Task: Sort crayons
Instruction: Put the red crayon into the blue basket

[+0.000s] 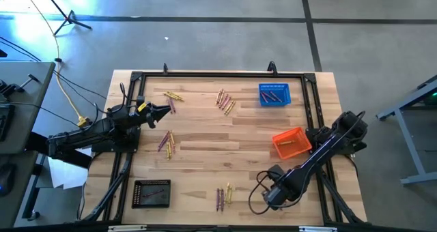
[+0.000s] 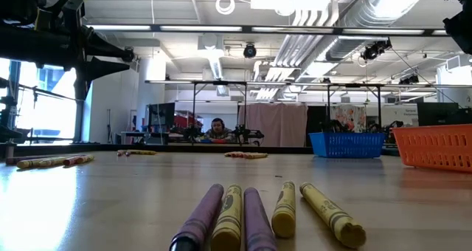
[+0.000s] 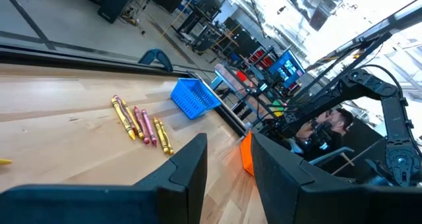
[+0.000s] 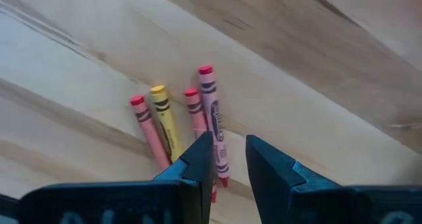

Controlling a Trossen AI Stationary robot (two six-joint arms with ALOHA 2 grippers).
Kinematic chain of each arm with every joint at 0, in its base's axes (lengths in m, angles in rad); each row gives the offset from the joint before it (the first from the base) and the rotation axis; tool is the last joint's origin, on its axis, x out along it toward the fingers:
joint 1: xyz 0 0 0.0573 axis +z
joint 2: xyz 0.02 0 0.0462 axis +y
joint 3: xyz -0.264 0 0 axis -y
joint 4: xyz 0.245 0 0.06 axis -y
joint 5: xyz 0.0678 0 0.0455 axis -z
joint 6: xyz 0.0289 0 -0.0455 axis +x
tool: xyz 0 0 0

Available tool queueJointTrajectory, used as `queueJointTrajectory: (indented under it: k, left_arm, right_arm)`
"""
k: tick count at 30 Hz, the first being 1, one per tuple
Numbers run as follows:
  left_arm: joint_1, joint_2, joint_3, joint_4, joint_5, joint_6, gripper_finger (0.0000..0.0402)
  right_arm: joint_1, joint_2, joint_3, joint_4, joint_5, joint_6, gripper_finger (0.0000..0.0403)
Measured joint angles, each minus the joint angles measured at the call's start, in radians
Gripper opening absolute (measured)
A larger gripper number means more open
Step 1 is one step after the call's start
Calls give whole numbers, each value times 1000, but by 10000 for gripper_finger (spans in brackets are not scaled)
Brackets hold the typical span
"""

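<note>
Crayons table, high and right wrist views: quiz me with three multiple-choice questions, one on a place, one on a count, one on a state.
1. Where does the black basket sit in the high view?
A) lower left
B) centre
C) upper right

2. How many crayons lie ahead of the right gripper in its wrist view?
A) two
B) four
C) seven

3. How are the right gripper's fingers?
A) clamped on a crayon
B) apart, holding nothing
C) gripping a basket

Answers:
1 A, it lies toward the table's lower left corner.
2 B, three pinkish-red and one yellow.
3 B, a gap shows between them.
</note>
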Motion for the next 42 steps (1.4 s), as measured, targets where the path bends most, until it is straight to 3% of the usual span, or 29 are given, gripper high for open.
queueJointTrajectory:
  k: [17,42]
  left_arm:
    - [0,0,0,0,0,0,106]
    - [0,0,0,0,0,0,106]
  right_arm:
    - [6,78,0,58,-12,20,73]
    - [12,88,-1,36,28,31,73]
